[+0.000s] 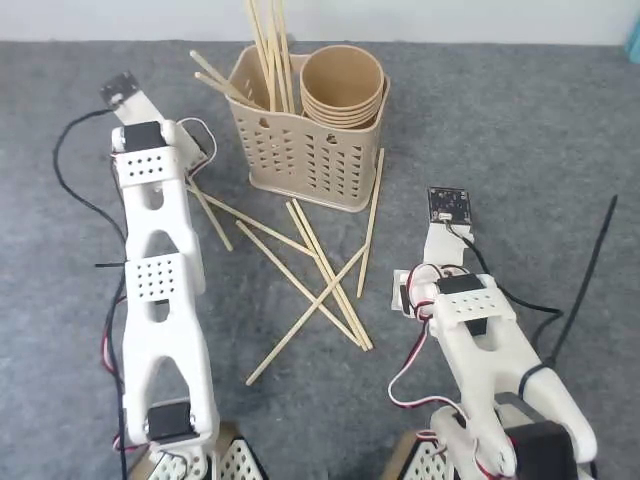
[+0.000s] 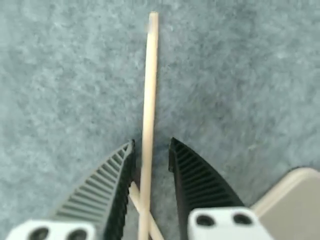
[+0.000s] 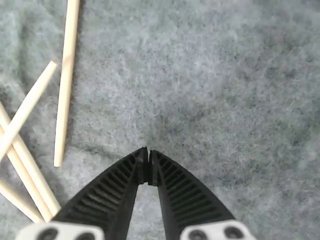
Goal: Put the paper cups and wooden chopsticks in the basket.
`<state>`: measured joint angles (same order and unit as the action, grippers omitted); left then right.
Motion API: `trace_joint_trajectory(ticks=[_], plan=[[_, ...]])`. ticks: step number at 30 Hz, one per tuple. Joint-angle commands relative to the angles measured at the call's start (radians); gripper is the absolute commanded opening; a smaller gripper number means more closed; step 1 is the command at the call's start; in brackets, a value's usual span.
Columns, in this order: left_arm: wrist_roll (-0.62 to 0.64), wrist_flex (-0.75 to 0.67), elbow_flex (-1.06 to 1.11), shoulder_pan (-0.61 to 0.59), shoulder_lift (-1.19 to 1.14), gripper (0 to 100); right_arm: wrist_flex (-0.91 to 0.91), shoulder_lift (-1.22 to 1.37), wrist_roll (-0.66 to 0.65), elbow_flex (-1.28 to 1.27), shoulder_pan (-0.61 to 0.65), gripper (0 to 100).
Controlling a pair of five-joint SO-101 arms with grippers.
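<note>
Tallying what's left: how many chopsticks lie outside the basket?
7 chopsticks: one beside the basket, one inside the open left gripper, five crossed before the basket; the left arm may hide more.

Basket (image 2: 292, 205) mostly beyond the edge

A grey, fuzzy mat (image 1: 560, 150) is covering the table, stretching across the whole high view. A pale strip (image 1: 450, 18) is running along its far edge, and a small teal thing (image 1: 634, 40) is peeking in at the far right corner. Soft, even light is falling, casting only faint shadows.
</note>
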<state>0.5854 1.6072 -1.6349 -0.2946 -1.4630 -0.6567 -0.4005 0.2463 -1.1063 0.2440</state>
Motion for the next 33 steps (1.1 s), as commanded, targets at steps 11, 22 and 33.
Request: trace_joint_trajectory(ticks=[11, 22, 33], plan=[[0.003, 0.150, -0.044, 0.005, 0.120, 1, 0.016, -0.042, 0.003, 0.006, -0.013, 0.8], [-0.058, 0.152, -0.036, -0.005, 0.408, 1, 0.016, -0.042, 0.003, 0.006, -0.013, 0.8], [-0.120, 0.157, 0.044, -0.098, 0.608, 1, 0.045, -0.042, 0.012, 0.006, -0.013, 0.8]])
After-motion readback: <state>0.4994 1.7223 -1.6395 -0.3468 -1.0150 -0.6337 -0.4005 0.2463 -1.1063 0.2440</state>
